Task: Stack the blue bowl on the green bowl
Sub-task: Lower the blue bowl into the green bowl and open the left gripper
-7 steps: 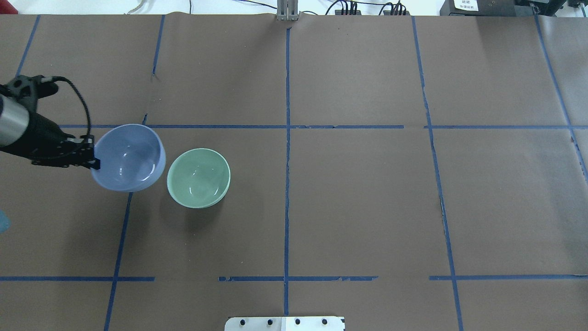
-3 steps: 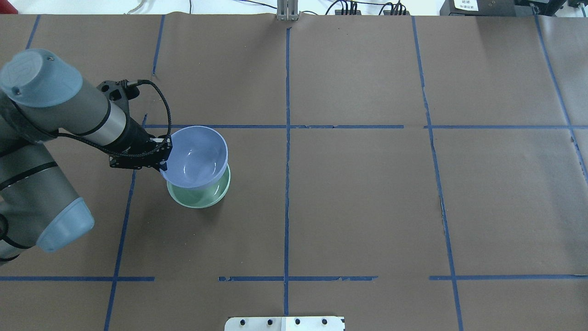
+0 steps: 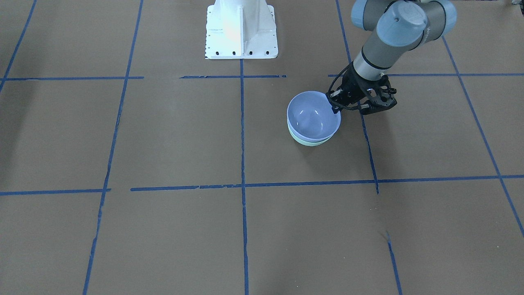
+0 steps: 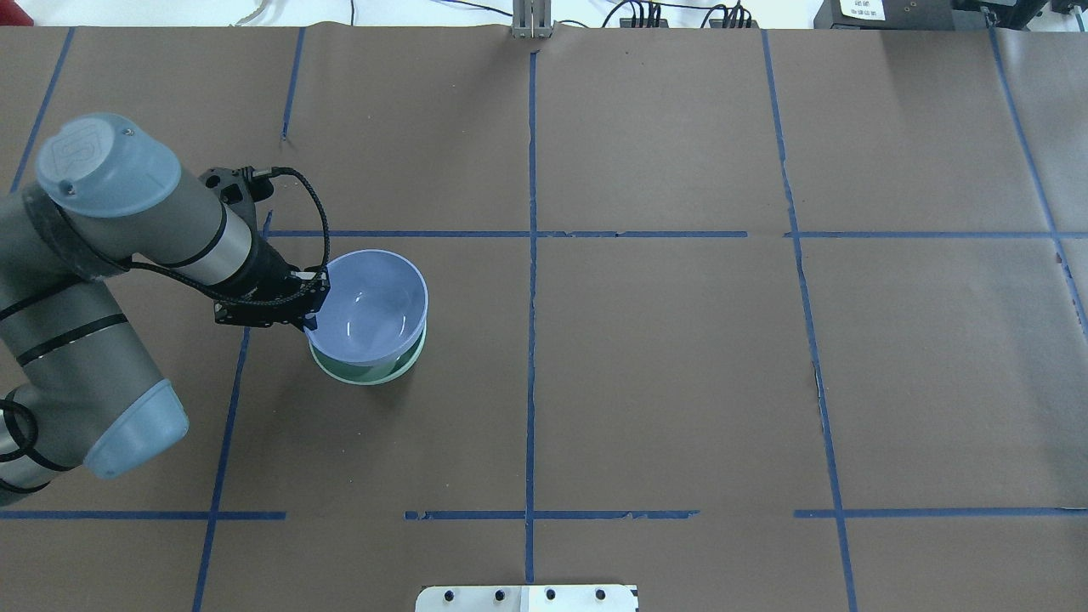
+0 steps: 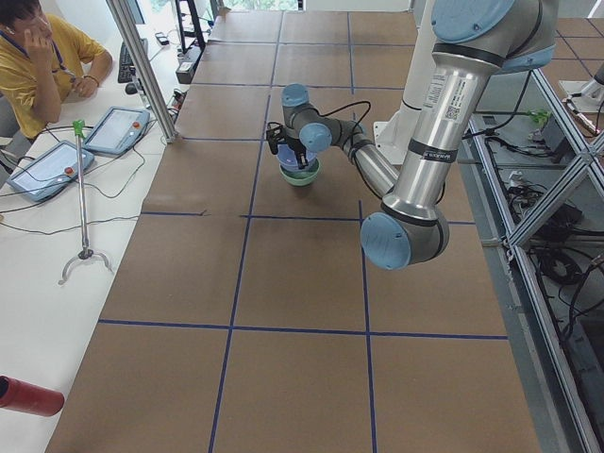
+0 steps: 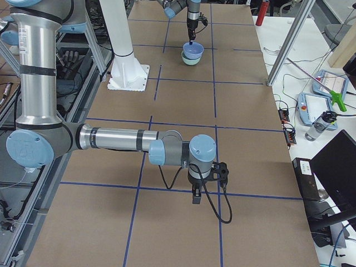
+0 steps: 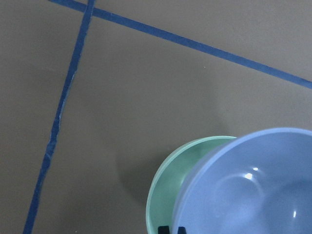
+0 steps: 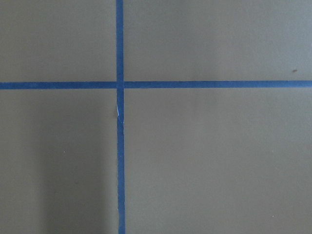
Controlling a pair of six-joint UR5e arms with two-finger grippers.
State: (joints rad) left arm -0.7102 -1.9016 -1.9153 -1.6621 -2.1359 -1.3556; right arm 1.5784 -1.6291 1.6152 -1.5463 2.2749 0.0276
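On the paper-covered bench (image 4: 680, 382), the blue bowl (image 4: 374, 302) sits in the mouth of the green bowl (image 4: 365, 374), both mouth-up. In the overhead view we see the pair at about 9 o'clock from the bench's centre, just beside a crossing of blue tape lines (image 4: 531, 340).

The blue bowl covers most of the green one, leaving a mint crescent from roughly 5 to 8 o'clock. We cannot tell whether it has settled fully inside.

The left gripper (image 4: 310, 313) meets the blue bowl's rim at its 9 o'clock side, and its fingers (image 7: 164, 230) pinch that rim, one inside and one outside. The left wrist camera shows the green rim jutting out at 9 o'clock from under the blue bowl.

The right gripper (image 6: 196, 196) hangs high above the bench, well apart from the bowls, which lie toward 12 o'clock from it in the right-side view. We cannot tell whether its fingers are spread or pressed together. Its own camera shows only bench paper and a tape crossing.
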